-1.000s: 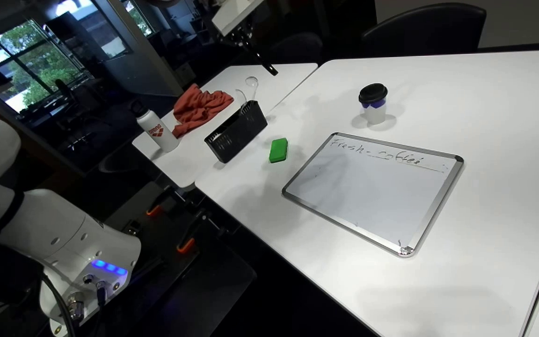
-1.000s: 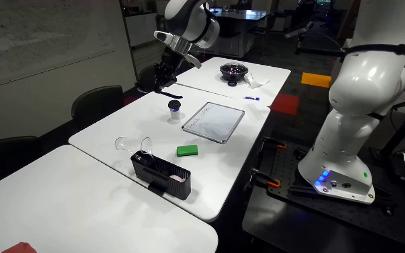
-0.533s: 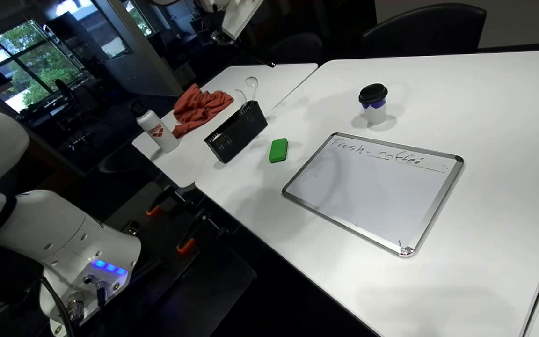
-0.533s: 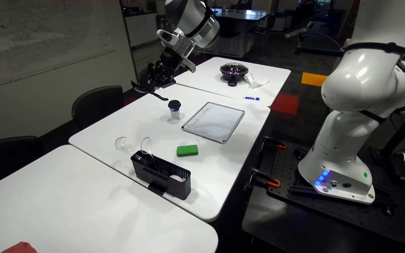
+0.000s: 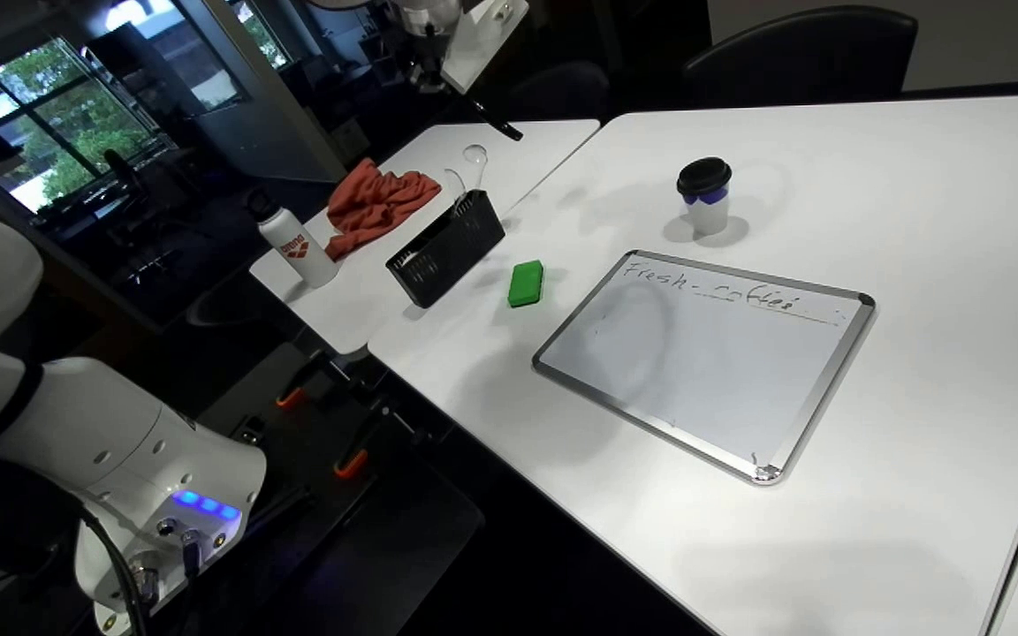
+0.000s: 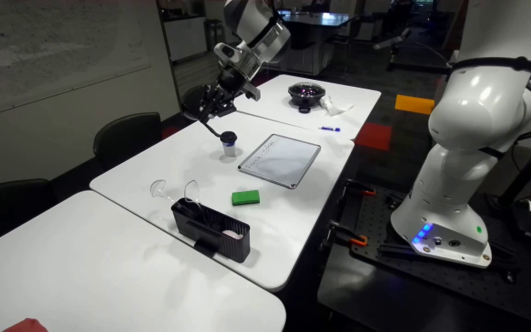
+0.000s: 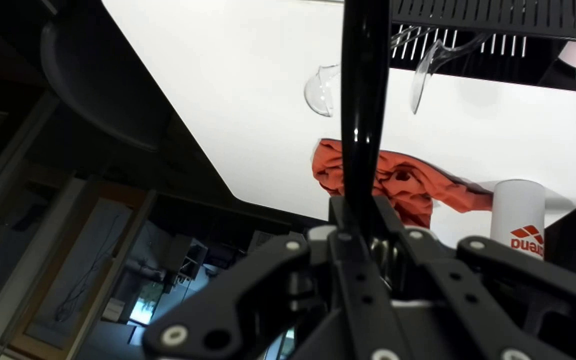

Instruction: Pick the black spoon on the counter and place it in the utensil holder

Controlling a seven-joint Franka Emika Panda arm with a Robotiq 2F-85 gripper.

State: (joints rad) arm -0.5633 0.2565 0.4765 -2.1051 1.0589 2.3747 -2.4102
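My gripper (image 6: pixel 210 105) is shut on the black spoon (image 6: pixel 212 129) and holds it in the air above the far side of the white counter (image 6: pixel 178 159). The spoon's handle slants down out of the jaws; its tip overlaps the cup lid in that exterior view. The handle also shows in an exterior view (image 5: pixel 498 122) and rises from the jaws (image 7: pixel 360 210) in the wrist view (image 7: pixel 365 100). The black slotted utensil holder (image 6: pixel 212 235) stands on the counter, apart from the gripper, with clear spoons (image 6: pixel 192 190) and a pinkish thing inside. The holder shows at top right in the wrist view (image 7: pixel 498 17).
A lidded paper cup (image 5: pixel 707 208), a green block (image 5: pixel 526 283) and a whiteboard (image 5: pixel 703 362) lie between gripper and robot base. A red cloth (image 5: pixel 376 203) and white bottle (image 5: pixel 297 247) are beyond the holder. A black pot (image 6: pixel 307 93) and marker (image 6: pixel 329 129) are farther off.
The gripper first swung slightly left in an exterior view, then came back right. The spoon's handle now slants more steeply down. The holder, cup and block have not moved.
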